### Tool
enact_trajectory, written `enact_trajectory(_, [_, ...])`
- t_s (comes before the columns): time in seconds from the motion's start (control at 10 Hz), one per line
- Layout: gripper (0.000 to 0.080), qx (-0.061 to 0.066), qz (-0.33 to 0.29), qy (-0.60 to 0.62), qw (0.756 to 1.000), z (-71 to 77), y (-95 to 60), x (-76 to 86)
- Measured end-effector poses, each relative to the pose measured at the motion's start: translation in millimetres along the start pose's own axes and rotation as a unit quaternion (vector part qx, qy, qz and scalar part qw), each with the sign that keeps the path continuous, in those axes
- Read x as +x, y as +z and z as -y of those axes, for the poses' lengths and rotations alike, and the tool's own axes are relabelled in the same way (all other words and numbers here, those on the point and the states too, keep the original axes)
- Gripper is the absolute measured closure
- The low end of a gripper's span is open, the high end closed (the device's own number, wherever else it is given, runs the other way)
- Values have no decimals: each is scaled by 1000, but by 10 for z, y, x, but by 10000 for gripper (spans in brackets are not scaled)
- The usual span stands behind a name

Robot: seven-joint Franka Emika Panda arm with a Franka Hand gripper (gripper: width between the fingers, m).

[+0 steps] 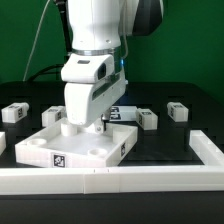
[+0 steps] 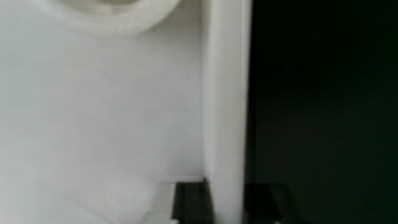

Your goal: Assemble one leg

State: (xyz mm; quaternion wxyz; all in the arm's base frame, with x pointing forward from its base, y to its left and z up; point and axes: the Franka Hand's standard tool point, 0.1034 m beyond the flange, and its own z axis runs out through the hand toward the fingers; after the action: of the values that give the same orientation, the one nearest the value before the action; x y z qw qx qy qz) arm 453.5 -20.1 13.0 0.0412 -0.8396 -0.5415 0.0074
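Note:
My gripper point(image 1: 92, 124) is down at the far edge of the large white square panel point(image 1: 75, 146). In the wrist view the two dark fingers point(image 2: 189, 204) stand close on either side of the panel's bright edge point(image 2: 224, 100), so the gripper point(image 2: 224, 203) looks shut on that edge. Several round sockets show on the panel's face. Small white tagged legs lie loose on the black table: one at the exterior view's far left point(image 1: 14, 112), one by the panel's far left corner point(image 1: 52, 117), and two to the right point(image 1: 147, 118) point(image 1: 178, 110).
A white raised wall point(image 1: 120, 178) runs along the table's front and up the exterior view's right side point(image 1: 205, 147). A flat tagged piece, likely the marker board point(image 1: 122, 110), lies behind the gripper. A green backdrop stands at the back.

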Motion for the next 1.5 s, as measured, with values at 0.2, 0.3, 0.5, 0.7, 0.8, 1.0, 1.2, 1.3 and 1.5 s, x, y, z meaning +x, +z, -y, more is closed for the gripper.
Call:
enact_trajectory(0.2, [735, 2, 11, -89, 996, -88, -57, -9])
enact_trajectory(0.3, [736, -1, 13, -134, 991, -115, -67, 0])
enact_trajectory(0.5, [736, -5, 13, -159, 987, -124, -62, -10])
enact_trajectory(0.7, [736, -5, 13, -157, 988, -123, -61, -10])
enact_trajectory(0.8, [736, -5, 13, -157, 988, -123, -61, -10])
enact_trajectory(1.0, [736, -4, 15, -180, 984, -108, -41, 58])
enact_trajectory(1.2, [736, -5, 11, -202, 979, -82, -5, 230])
enact_trajectory(1.3, [736, -5, 7, -211, 977, -66, 21, 342])
enact_trajectory(1.5, [736, -7, 4, -212, 977, -82, 16, 384])
